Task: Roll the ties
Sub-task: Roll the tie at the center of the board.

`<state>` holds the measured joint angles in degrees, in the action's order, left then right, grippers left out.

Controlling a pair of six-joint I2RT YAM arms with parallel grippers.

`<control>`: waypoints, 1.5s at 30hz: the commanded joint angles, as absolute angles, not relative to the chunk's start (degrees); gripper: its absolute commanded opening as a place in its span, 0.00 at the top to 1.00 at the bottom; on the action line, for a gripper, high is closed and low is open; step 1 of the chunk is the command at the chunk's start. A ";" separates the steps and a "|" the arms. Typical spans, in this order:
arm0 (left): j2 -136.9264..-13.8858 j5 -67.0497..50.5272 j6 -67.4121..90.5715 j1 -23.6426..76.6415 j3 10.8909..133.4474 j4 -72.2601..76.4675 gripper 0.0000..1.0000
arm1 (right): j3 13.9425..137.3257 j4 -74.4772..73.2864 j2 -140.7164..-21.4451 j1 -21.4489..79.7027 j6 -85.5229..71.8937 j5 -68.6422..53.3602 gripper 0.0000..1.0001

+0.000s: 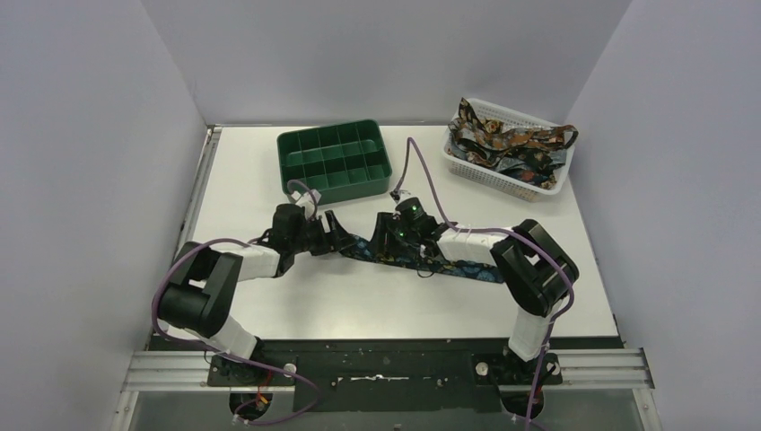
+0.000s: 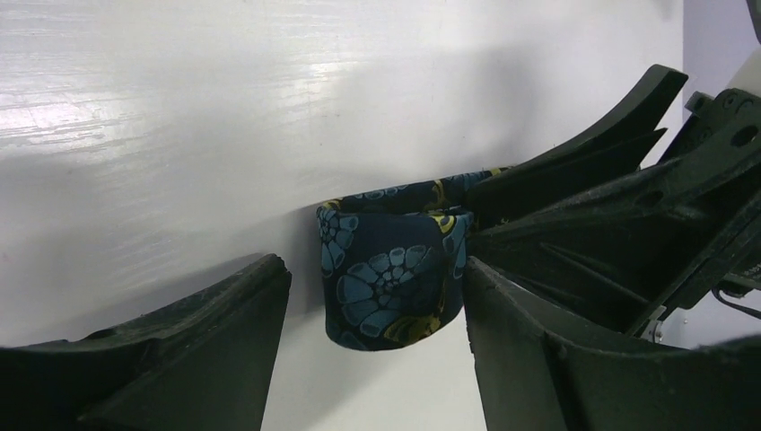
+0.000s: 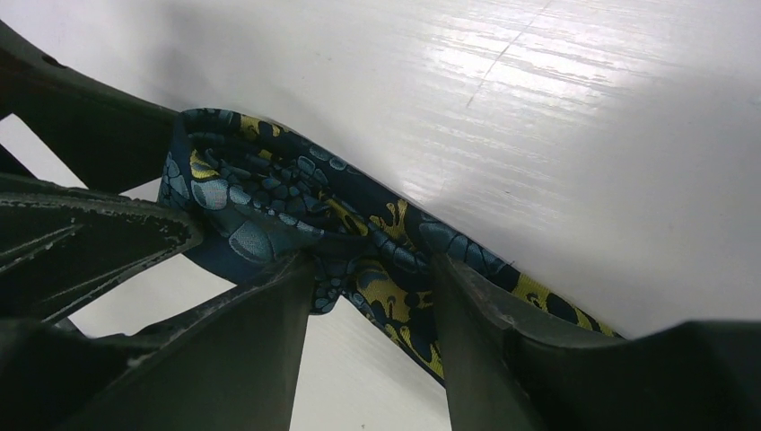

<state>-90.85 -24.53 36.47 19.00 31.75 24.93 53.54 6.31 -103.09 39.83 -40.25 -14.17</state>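
Observation:
One tie (image 1: 449, 266) lies across the middle of the table, dark navy with blue and yellow flowers. Its left end is curled into a short upright roll (image 2: 390, 278). My left gripper (image 1: 336, 235) is open around that roll (image 2: 375, 269); the roll sits close against the right-hand finger (image 2: 538, 359) and apart from the left-hand one (image 2: 179, 359). My right gripper (image 1: 395, 239) is open just right of the roll, its tips (image 3: 372, 269) down on the bunched tie (image 3: 377, 233), which passes under one finger (image 3: 485, 341). More ties (image 1: 502, 139) lie heaped in the white basket.
A green compartment tray (image 1: 336, 162) stands behind the grippers at the back middle. The white mesh basket (image 1: 538, 184) stands at the back right near the wall. Grey walls close in the table on three sides.

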 commanded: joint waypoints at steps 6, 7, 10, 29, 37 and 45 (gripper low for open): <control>-88.20 -23.60 37.92 18.81 30.50 28.97 0.36 | 59.13 5.03 -102.50 40.26 -38.21 -17.48 0.49; -87.90 -23.34 37.90 18.81 30.45 28.77 0.36 | 59.31 5.35 -102.26 40.25 -38.71 -17.98 0.49; -87.72 -23.29 37.63 18.81 30.41 28.40 0.37 | 59.39 6.05 -102.52 40.32 -40.80 -19.63 0.50; -87.33 -24.10 36.43 18.14 30.56 26.97 0.38 | 54.53 15.95 -106.83 39.55 -49.09 -22.35 0.68; -88.27 -28.49 37.15 17.23 30.28 28.84 0.37 | 53.13 17.13 -107.70 38.84 -47.81 -24.08 0.69; -90.80 -30.75 38.74 17.23 28.32 32.69 0.37 | 54.32 12.87 -107.28 38.67 -45.64 -21.15 0.66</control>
